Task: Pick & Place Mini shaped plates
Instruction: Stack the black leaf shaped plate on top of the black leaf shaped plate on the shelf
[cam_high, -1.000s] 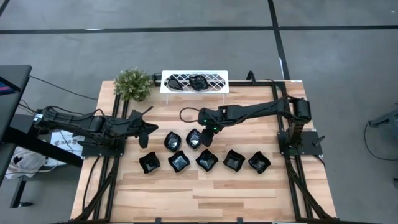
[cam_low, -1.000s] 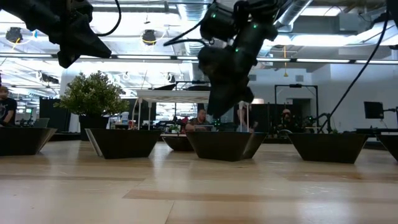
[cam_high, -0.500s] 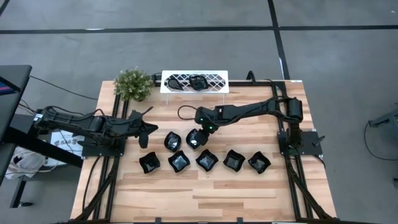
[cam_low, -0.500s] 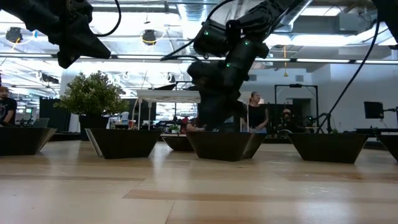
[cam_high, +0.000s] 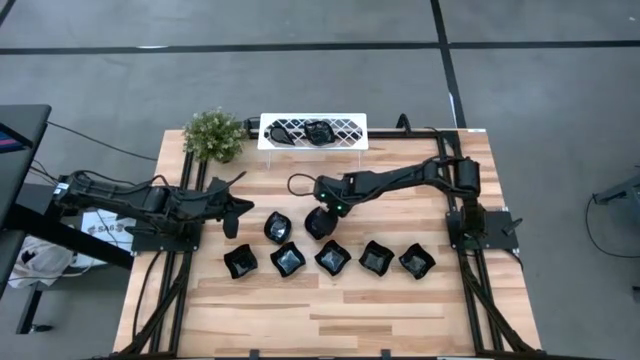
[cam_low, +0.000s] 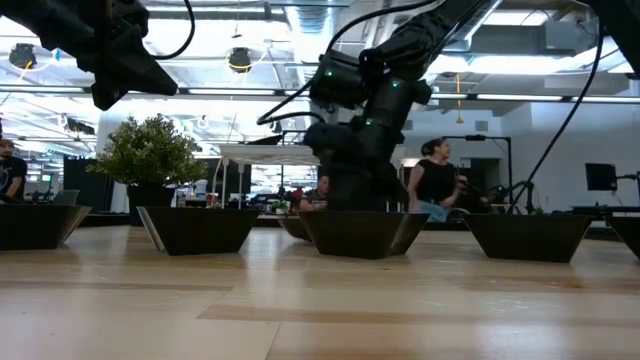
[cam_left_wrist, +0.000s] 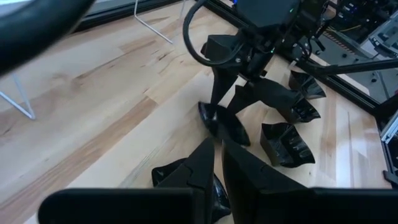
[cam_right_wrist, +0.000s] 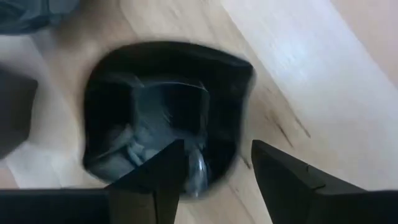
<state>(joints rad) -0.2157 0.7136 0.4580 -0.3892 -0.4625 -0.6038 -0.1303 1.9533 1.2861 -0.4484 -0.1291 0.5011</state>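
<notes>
The right gripper (cam_high: 322, 214) reaches down over a rounded black plate (cam_right_wrist: 165, 118) in the back row, fingers apart, one inside its bowl and one outside its rim. Two plates already sit on the white rack (cam_high: 345, 131); seven remain on the table (cam_high: 350, 300). The left gripper (cam_high: 235, 207) waits nearby, fingers nearly together. No readable writing shows.

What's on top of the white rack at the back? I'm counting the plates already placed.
Two small black dishes lie on the white lattice rack, side by side toward its left end. Their exact shapes are too small to tell, and the space beneath the rack is hidden from above.
</notes>
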